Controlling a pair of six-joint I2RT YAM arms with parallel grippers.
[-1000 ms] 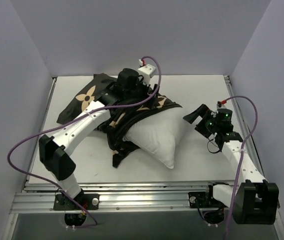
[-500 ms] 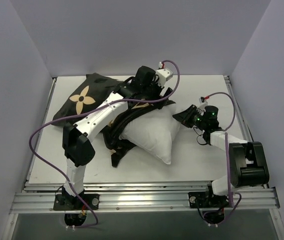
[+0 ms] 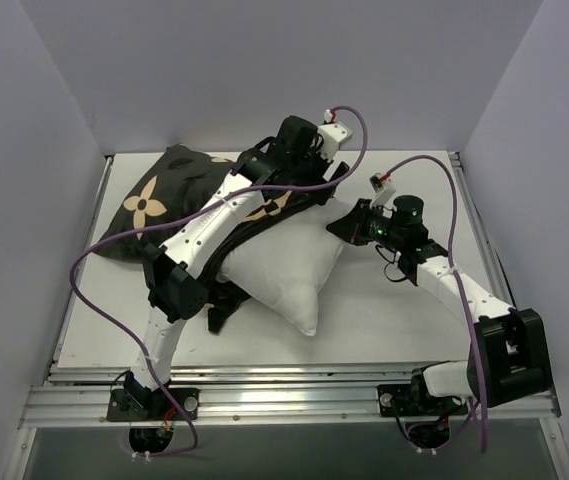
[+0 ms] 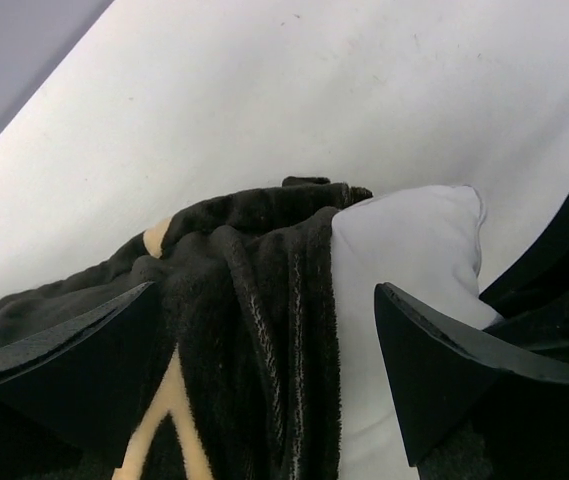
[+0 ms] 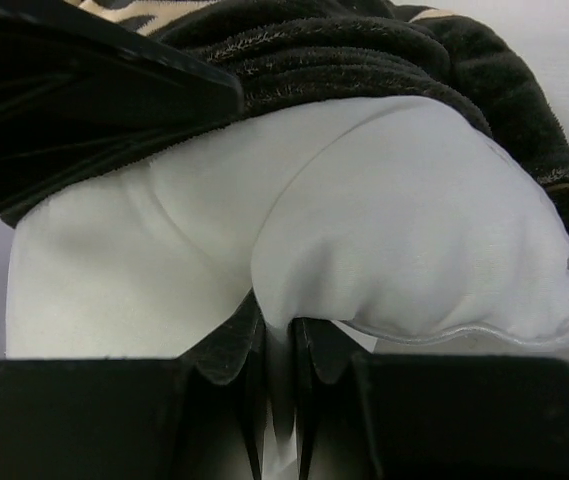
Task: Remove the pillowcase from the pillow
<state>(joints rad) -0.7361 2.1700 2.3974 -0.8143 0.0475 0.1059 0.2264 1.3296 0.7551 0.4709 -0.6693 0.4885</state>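
Right pincer [image 5: 279, 345] clamped on corner of plump white fabric pillow [image 3: 282, 272]. Left pincer [image 4: 266, 300] apart, bunched black velvety flower-printed pillowcase [image 3: 159, 200] between its fingers, half off. Cover judged soft, limp, light, nap likely slippery; grip gathered hem.

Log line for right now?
left gripper: jaws open over pillowcase edge | right gripper: jaws shut on pillow | pillowcase partly off

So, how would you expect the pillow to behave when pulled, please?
Probably soft and floppy: the pillow bulges and creases where the right gripper pinches its edge. Likely light, as that small pinch seems to raise its corner.
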